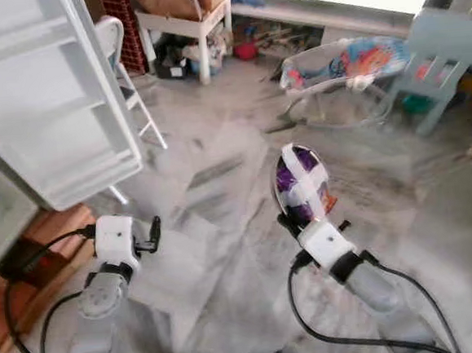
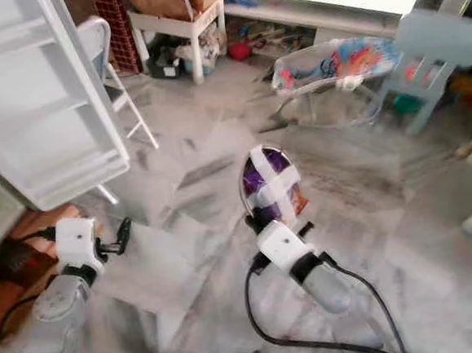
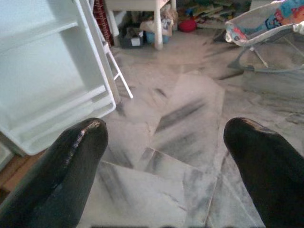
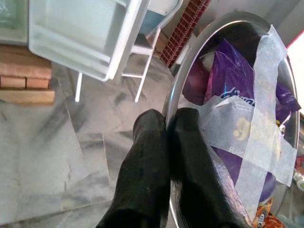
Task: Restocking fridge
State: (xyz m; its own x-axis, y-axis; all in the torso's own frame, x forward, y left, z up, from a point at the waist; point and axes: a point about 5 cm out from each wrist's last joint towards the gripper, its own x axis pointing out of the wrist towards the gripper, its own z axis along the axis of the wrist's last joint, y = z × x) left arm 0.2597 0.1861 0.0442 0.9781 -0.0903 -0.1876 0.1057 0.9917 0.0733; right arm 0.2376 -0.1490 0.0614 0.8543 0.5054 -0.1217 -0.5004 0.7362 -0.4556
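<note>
The right gripper (image 4: 166, 142) pinched the rim of a round steel bowl (image 1: 280, 191) of purple snack packets crossed with white tape, held upright above it. The white open fridge door (image 1: 42, 102) stood well off to its left. Turning toward those shelves slowly should keep the thin-edged grip from slipping. The left gripper (image 3: 164, 137) was spread wide, empty; its wrist view confirmed this.

Shiny metal bowl (image 4: 228, 118), marble floor (image 1: 220, 186)
</note>
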